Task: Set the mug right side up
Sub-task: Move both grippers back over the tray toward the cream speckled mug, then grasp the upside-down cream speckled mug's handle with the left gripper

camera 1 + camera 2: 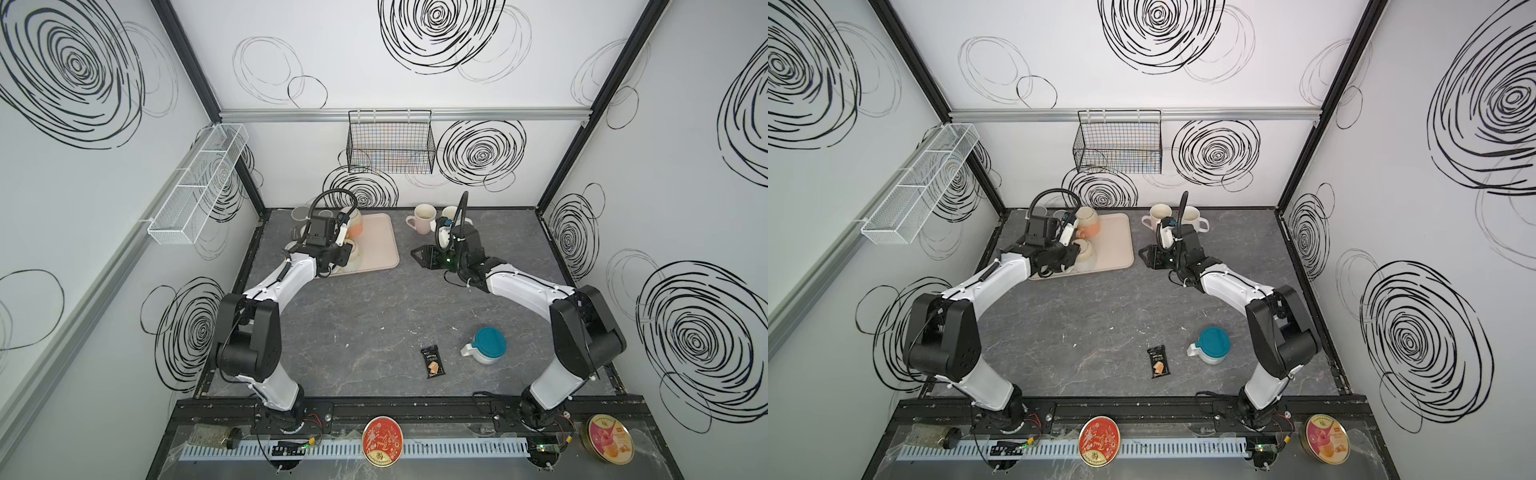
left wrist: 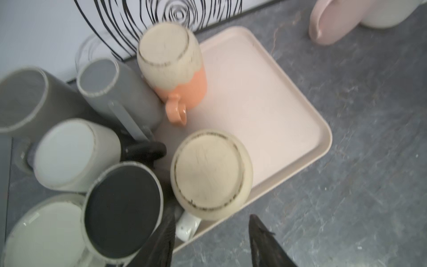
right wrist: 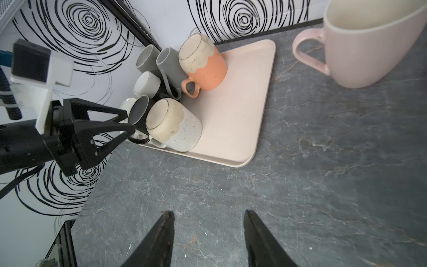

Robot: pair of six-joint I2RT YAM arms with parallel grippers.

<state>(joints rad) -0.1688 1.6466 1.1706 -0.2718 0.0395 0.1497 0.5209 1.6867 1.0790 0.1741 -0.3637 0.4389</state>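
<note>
Grey marbled tabletop (image 3: 300, 185) carries a pink tray (image 3: 233, 124) at its far left, where the speckled cream mug (image 3: 173, 122) stands upside down by the tray's near edge. Just beside it the left gripper (image 3: 131, 121) hovers, jaws apart and empty. The right gripper (image 3: 209, 212) hangs over the tabletop further right, jaws parted too, gripping nothing.

Both top views look steeply down from high above the table (image 1: 374, 316), from six o'clock toward twelve. Wrist views sit low and close; both share the tray (image 2: 265, 104) around mid-frame, the left nearer.
</note>
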